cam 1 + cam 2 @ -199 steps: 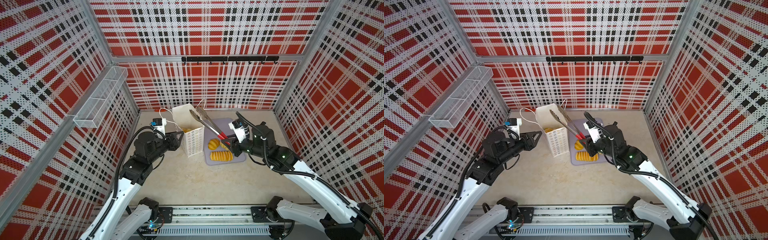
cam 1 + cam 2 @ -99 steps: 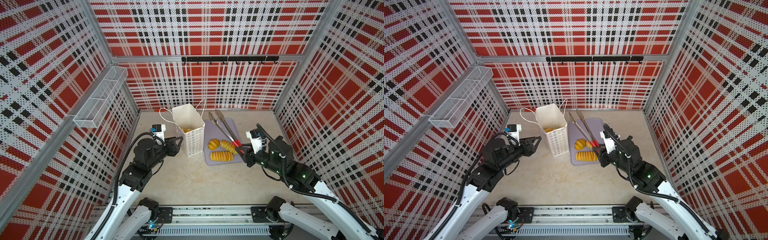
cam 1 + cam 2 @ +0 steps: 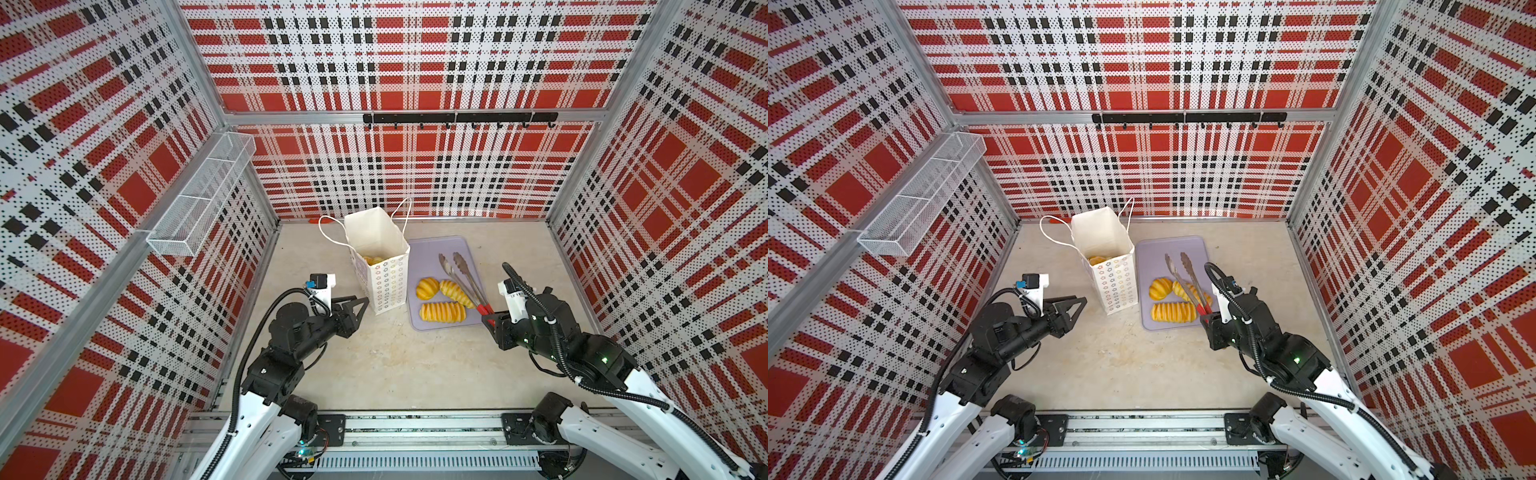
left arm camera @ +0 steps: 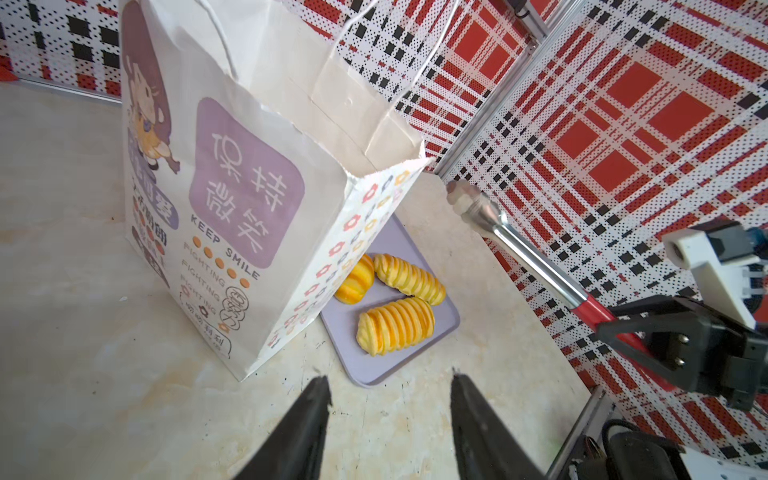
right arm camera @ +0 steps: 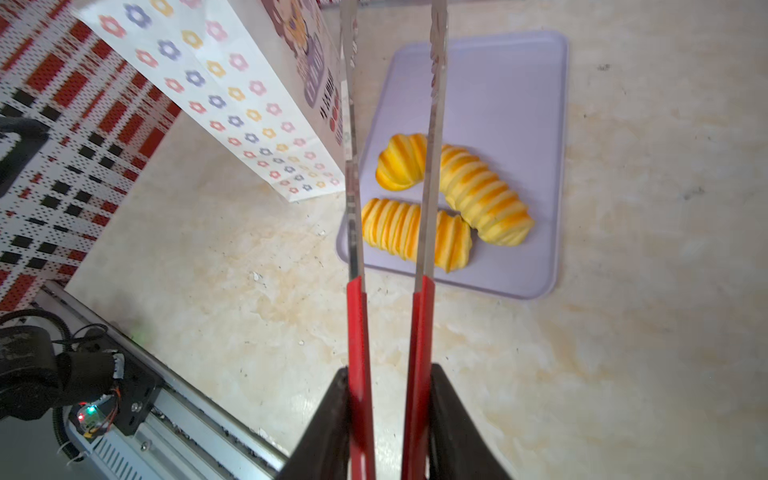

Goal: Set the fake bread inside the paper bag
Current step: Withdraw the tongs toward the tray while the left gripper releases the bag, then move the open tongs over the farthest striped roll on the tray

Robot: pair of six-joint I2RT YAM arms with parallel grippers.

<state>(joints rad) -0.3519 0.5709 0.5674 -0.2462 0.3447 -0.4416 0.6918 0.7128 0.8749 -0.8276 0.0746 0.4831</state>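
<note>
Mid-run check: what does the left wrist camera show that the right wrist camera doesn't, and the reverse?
Left wrist only: the paper bag's open mouth, the open left pincer, and the right pincer from outside, clamped on the tongs' red handle. Right wrist only: both tong arms, apart, and a lit circuit board. Both: three fake bread pieces on the lilac tray and the bag's flower-patterned side.

Bright, even light; soft shadows (wide-angle edges bend).
</note>
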